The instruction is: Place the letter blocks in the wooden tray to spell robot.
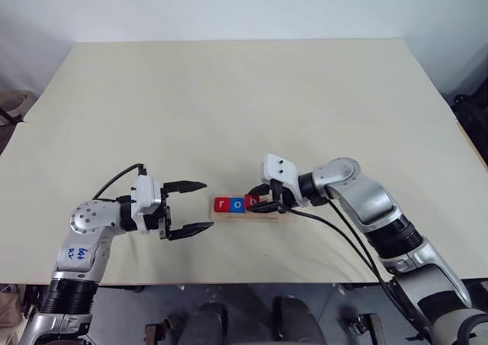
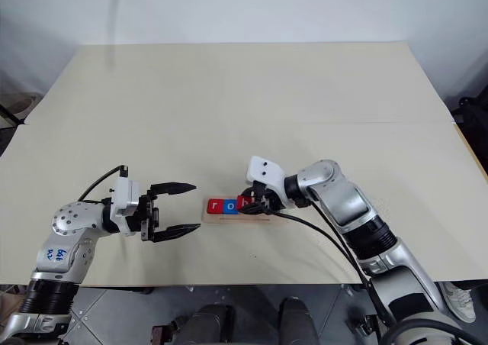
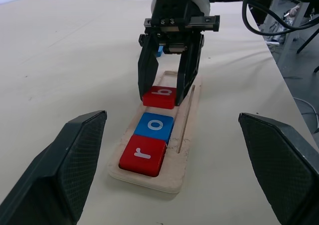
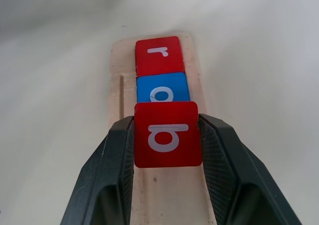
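Observation:
The wooden tray (image 3: 188,128) lies near the table's front edge. In it sit a red r block (image 3: 143,156) at its left end and a blue o block (image 3: 154,125) beside it. My right gripper (image 4: 167,123) is shut on a red b block (image 4: 168,134) and holds it low over the tray, right next to the o. I cannot tell whether the b touches the wood. My left gripper (image 1: 207,204) stands open just left of the tray with nothing between its fingers. Behind the right gripper a bit of another blue block (image 3: 158,51) shows on the table.
The beige table (image 1: 244,93) stretches wide beyond the tray. Its front edge (image 1: 252,280) runs close below both grippers. Black cables (image 1: 335,227) hang from my right arm across the table's front right part.

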`<action>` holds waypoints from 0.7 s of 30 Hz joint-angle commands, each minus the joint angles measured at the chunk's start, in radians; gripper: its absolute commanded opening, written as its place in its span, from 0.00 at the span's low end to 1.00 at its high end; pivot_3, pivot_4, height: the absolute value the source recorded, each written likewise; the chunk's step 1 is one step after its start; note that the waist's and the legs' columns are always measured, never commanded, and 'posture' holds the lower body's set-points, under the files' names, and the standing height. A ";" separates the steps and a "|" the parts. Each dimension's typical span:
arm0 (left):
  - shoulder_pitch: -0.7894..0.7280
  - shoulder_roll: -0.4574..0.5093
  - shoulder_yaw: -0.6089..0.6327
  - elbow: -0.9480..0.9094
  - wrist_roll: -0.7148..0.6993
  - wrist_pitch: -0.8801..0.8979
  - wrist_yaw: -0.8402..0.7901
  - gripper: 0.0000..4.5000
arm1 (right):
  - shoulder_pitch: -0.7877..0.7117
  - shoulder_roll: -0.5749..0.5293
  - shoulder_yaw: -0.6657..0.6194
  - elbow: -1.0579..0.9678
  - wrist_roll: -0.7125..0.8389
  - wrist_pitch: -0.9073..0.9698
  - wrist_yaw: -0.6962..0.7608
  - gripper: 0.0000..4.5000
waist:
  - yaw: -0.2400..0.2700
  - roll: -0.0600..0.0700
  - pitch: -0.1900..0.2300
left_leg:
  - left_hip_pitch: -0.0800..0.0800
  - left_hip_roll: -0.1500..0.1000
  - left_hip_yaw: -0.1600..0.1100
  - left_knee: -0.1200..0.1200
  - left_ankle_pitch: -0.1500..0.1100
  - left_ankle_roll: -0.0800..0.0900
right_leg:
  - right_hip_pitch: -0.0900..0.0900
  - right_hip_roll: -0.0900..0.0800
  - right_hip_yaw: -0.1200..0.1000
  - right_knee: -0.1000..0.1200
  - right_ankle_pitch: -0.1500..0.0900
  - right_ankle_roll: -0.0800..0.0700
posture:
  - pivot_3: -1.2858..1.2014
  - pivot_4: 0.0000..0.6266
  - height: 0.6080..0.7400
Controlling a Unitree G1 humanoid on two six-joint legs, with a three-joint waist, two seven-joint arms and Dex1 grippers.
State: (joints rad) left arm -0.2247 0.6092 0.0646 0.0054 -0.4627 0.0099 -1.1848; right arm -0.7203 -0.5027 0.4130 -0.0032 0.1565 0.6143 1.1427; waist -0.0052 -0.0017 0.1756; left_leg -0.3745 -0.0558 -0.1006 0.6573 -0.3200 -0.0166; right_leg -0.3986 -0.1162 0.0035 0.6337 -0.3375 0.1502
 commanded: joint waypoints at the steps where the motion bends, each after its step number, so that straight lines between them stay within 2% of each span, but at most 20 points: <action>1: 0.008 0.005 0.017 -0.043 -0.009 -0.007 0.007 1.00 | -0.010 0.000 0.002 -0.020 -0.001 0.003 0.002 0.33 | 0.000 0.000 0.000 | 0.000 0.000 0.000 0.000 0.000 0.000 | 0.000 0.000 0.000 0.000 0.000 0.000 | 0.52 0.24 1.00; 8: 0.000 0.007 0.018 -0.038 -0.010 -0.006 0.008 1.00 | -0.018 -0.019 0.001 -0.035 0.005 0.008 0.019 0.87 | 0.000 0.000 0.000 | 0.000 0.000 0.000 0.000 0.000 0.000 | 0.000 0.000 0.000 0.000 0.000 0.000 | 0.52 0.24 1.00; 10: -0.001 0.007 0.017 -0.038 -0.011 -0.006 0.008 1.00 | -0.025 -0.024 -0.010 -0.039 0.012 0.014 0.021 0.99 | 0.000 0.000 0.000 | 0.000 0.000 0.000 0.000 0.000 0.000 | 0.000 0.000 0.000 0.000 0.000 0.000 | 0.52 0.24 1.00; 21: -0.004 0.004 0.014 -0.040 -0.012 -0.002 0.010 1.00 | 0.026 -0.126 -0.097 -0.105 0.074 0.019 0.055 0.99 | 0.002 0.000 0.000 | 0.000 0.000 0.000 0.000 0.000 0.000 | 0.000 0.000 0.000 0.000 0.000 0.000 | 0.52 0.24 1.00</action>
State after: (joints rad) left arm -0.2274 0.6091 0.0646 0.0013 -0.4630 0.0117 -1.1761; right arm -0.7031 -0.6045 0.3638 -0.0614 0.2034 0.6346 1.1866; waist -0.0035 -0.0018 0.1756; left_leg -0.3746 -0.0559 -0.1005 0.6570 -0.3200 -0.0166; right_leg -0.3986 -0.1164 0.0037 0.6331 -0.3375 0.1502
